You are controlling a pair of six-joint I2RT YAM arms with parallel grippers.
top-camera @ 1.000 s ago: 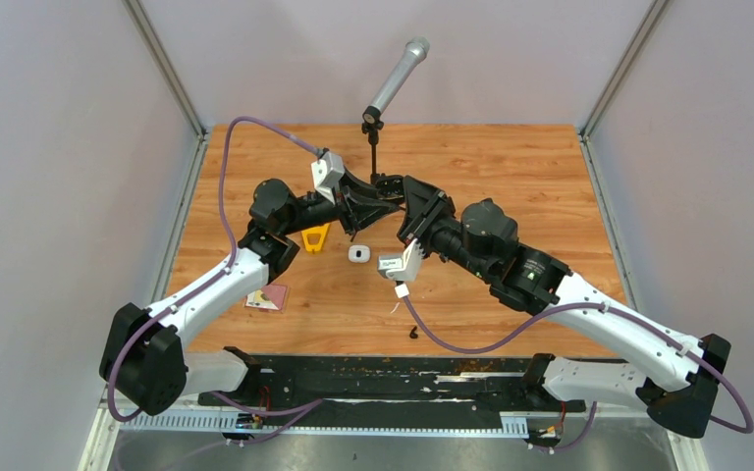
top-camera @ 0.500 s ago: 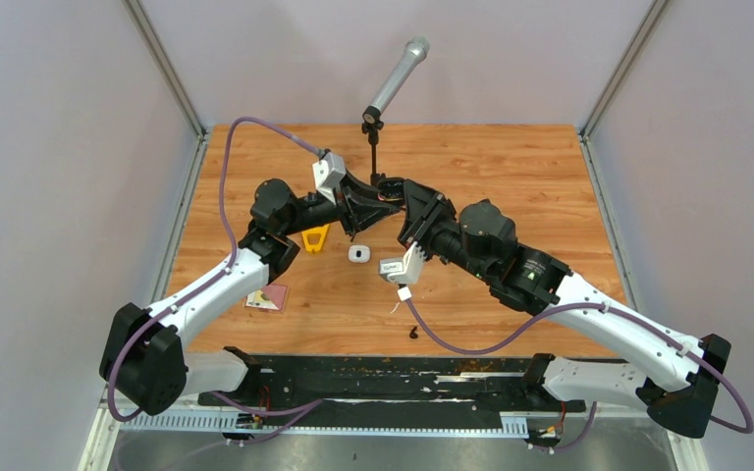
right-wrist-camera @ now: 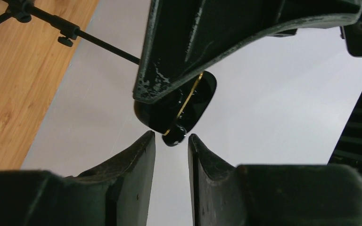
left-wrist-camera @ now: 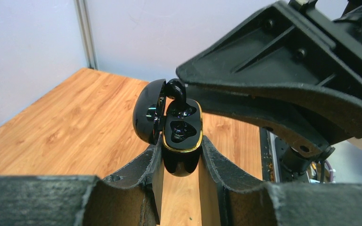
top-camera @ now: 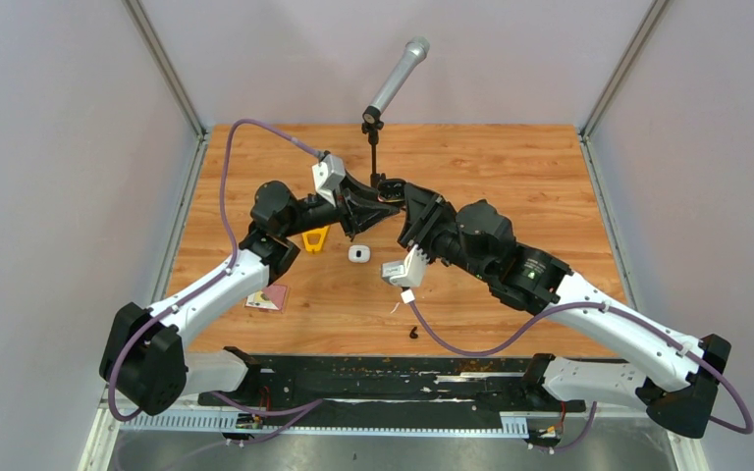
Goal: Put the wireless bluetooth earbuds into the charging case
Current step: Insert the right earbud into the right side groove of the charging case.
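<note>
My left gripper (left-wrist-camera: pixel 181 141) is shut on the black charging case (left-wrist-camera: pixel 183 136) and holds it above the table with its lid (left-wrist-camera: pixel 147 110) open. One black earbud (left-wrist-camera: pixel 175 89) sticks up out of the case's upper socket; the lower socket (left-wrist-camera: pixel 181 129) looks empty. My right gripper (right-wrist-camera: pixel 171 137) is open, its tips on either side of that earbud (right-wrist-camera: pixel 174 136) without touching it. In the top view the two grippers meet at mid-table (top-camera: pixel 389 191). A second black earbud (top-camera: pixel 413 332) and a white earbud (top-camera: pixel 396 307) lie on the table near the front.
A white charging case (top-camera: pixel 357 253) lies on the wooden table (top-camera: pixel 511 167) below the grippers. A yellow piece (top-camera: pixel 315 237) and a pink card (top-camera: pixel 267 297) lie to the left. A microphone on a stand (top-camera: pixel 374 128) rises just behind the grippers.
Both grippers have shifted a little downward, still meeting at the case. The things on the table have not moved.
</note>
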